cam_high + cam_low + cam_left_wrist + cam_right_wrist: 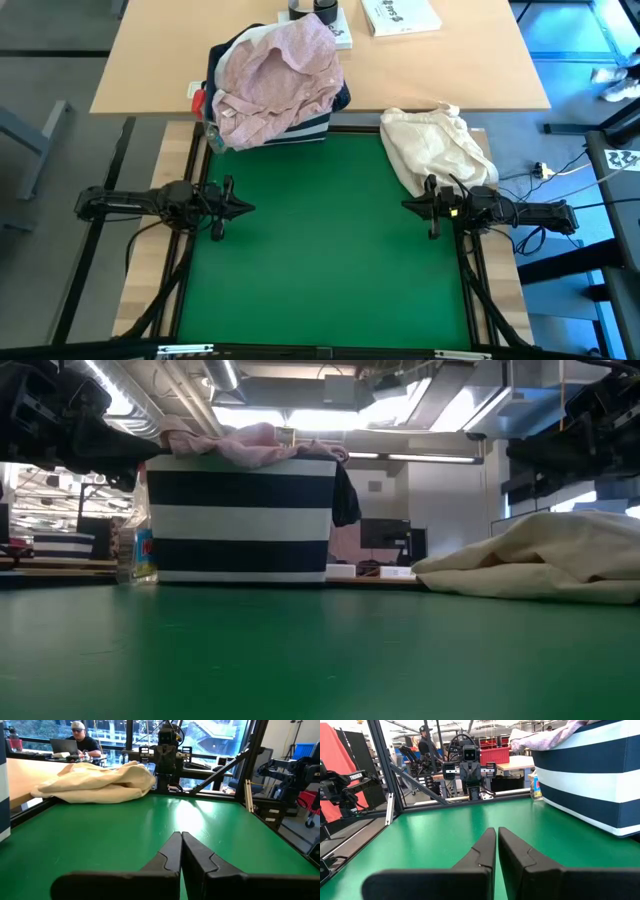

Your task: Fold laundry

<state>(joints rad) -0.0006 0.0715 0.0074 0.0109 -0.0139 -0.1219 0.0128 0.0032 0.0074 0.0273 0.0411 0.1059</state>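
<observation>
Two grippers pressed together, empty: left gripper (240,208); right gripper (410,206); pink top (280,75) heaped in bin (310,127).

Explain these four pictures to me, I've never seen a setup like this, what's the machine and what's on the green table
It is a two-armed robot at a green table. One camera looks straight down, one sits at tabletop height, and one rides on each wrist. The left gripper and the right gripper hover at opposite sides, both shut and holding nothing. At the back edge stands a navy-and-white striped bin with a pale pink top heaped on it. A cream cloth bundle lies near the right arm. A person sits in the room beyond.
</observation>
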